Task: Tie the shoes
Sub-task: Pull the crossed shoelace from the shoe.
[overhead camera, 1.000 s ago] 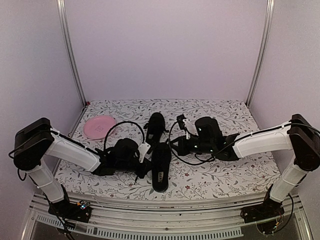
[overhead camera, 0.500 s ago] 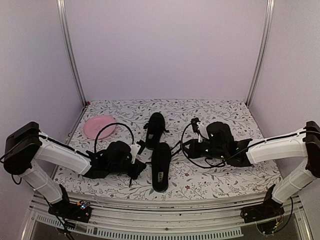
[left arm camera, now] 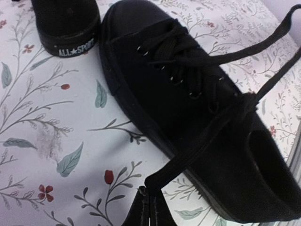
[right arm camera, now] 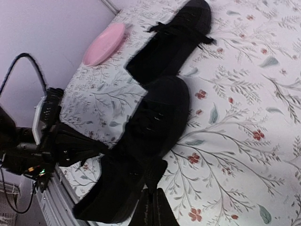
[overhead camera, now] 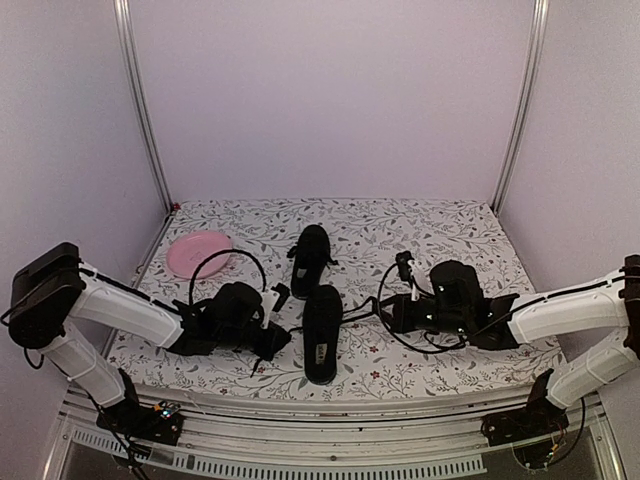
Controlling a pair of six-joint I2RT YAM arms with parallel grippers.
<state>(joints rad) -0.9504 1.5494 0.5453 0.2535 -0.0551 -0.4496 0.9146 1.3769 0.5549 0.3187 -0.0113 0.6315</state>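
Showing two shoes (overhead camera: 322, 318), one pink plate (overhead camera: 198, 252)

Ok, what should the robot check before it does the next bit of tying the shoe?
1. Left gripper shut on left lace: ok.
2. Right gripper shut on right lace: ok.
3. Tension on left lace: ok, taut.
4. Laces crossed over near shoe: ok.
5. Bow made on near shoe: not ok.
6. Far shoe tied: cannot tell.
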